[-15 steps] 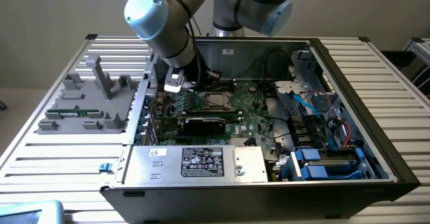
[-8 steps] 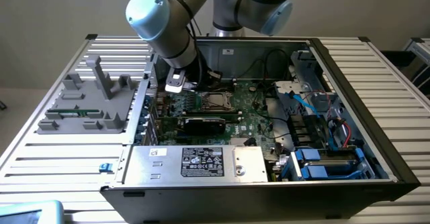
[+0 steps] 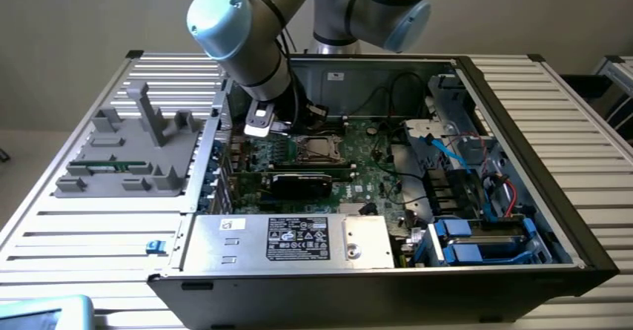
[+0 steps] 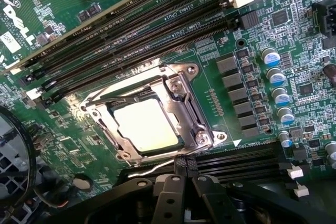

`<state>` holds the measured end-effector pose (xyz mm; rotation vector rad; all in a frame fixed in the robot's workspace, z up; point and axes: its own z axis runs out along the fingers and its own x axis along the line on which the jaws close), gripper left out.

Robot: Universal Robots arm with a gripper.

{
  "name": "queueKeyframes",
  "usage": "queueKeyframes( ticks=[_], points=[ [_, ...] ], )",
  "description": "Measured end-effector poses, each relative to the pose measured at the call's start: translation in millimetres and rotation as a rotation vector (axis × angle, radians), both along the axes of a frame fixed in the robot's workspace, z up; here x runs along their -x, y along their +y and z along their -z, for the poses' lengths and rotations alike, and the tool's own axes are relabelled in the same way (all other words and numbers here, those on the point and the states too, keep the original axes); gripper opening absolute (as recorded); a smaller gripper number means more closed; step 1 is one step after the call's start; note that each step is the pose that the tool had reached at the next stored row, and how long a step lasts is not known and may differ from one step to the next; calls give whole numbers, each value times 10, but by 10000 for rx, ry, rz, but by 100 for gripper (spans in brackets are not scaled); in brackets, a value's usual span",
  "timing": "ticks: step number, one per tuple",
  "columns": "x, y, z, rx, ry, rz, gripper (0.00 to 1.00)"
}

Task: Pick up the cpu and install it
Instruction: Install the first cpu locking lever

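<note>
Looking down through the wrist view, I saw the cpu (image 4: 145,125) seated flat inside the socket (image 4: 157,113), metal frame around it; memory slots (image 4: 131,30) ran just beside; my tool (image 4: 181,195) hung above the socket's edge with its fingers together, gripping nothing; the open computer case (image 3: 514,107) sat on the slatted counter (image 3: 89,226).

**Small print on the board, little else legible**

Over the motherboard (image 4: 252,40) now, and white silkscreen shows beside the memory slots (image 4: 131,35): "DIMM3 CPU1", "DIMM4 CPU1" and similar markings along the neighbouring slots. A large white DELL logo sits near the wrist view's left edge, whole and readable. In the exterior view, the power supply (image 3: 287,242) carries a black label with white print, too small to make out.
</note>
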<state>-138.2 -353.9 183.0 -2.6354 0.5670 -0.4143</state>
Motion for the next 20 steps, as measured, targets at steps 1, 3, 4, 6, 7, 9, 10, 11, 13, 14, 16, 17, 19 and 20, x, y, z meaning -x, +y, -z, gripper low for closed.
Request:
queueKeyframes(
  ticks=[1, 3, 4, 6, 7, 9, 10, 11, 13, 14, 16, 17, 19, 20],
  points=[
    [0, 0, 0, 0, 0, 7, 11],
    [-1, 0, 0, 1, 0, 17, 11],
    [0, 0, 0, 1, 1, 37, 11],
    [-1, 0, 1, 0, 0, 129, 11],
    [-2, -1, 1, 1, 0, 150, 11],
    [3, 0, 1, 1, -3, 161, 11],
    [8, 0, 0, -3, -4, 161, 11],
    [19, 0, -11, -9, 1, 160, 11],
    [57, -1, -42, -37, 3, 160, 11],
    [87, 0, -57, -62, -1, 160, 11],
    [150, 0, -80, -109, 1, 160, 11],
    [178, 0, -85, -138, 1, 161, 11],
    [214, 0, -85, -182, 0, 161, 11],
    [228, 0, -86, -195, -5, 160, 11]
  ],
)
